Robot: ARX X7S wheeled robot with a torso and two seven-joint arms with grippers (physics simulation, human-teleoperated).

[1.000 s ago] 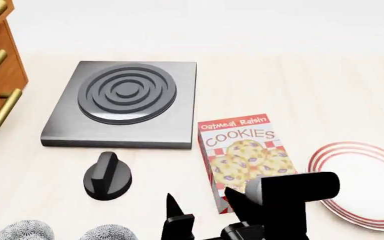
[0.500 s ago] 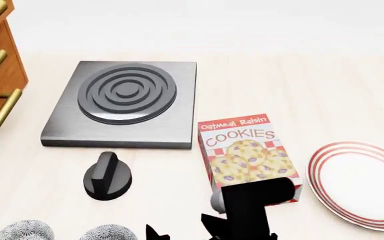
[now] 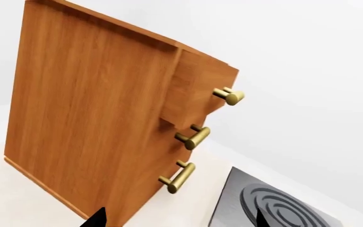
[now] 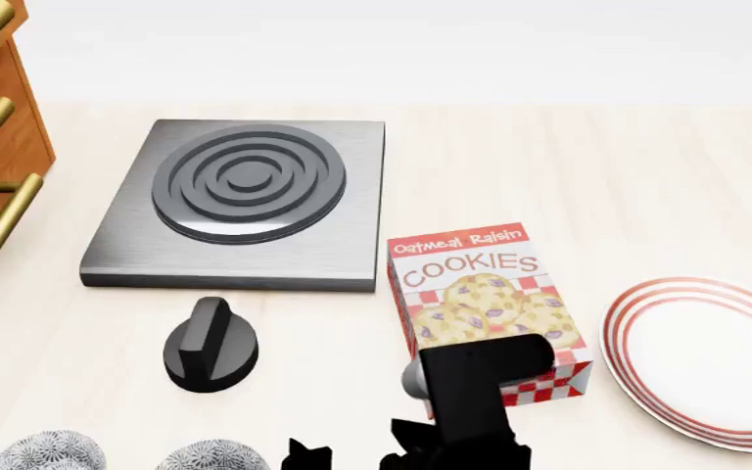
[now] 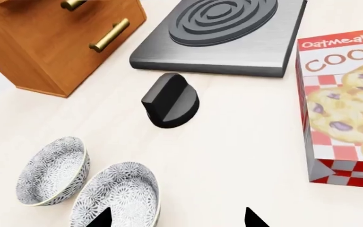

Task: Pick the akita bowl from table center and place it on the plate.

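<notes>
Two identical akita bowls sit side by side at the near edge of the table, both speckled grey-black on white; the nearer akita bowl [image 5: 119,197] lies just ahead of the right gripper [image 5: 176,218], while its twin [image 5: 51,170] rests just beside it toward the wooden drawer cabinet [image 5: 55,38]. In the right wrist view the two dark fingertips stand well apart with bare tabletop between them, one tip over the nearer bowl's rim, so the jaws look spread and empty, lined up as if to straddle that rim. In my judgement this is the approach step, with the grasp not yet made and the carry still to do. In the head view the bowls [image 4: 209,457] peek in at the lower edge, and the right arm reaches low across the front of the cookies box [image 4: 484,294], which lies flat between the bowls and the plate [image 4: 705,357]. That red-ringed plate sits well apart at the robot's right, bare and ready, so the box is likely something to lift over or skirt on the way. A black stove knob [image 4: 211,345] stands near the electric hotplate [image 4: 243,201], clear of the likely path. The left gripper [image 3: 178,221] shows only two dark tips apart at the edge of its wrist view, held open and idle, facing the cabinet's brass handles [image 3: 186,138].
</notes>
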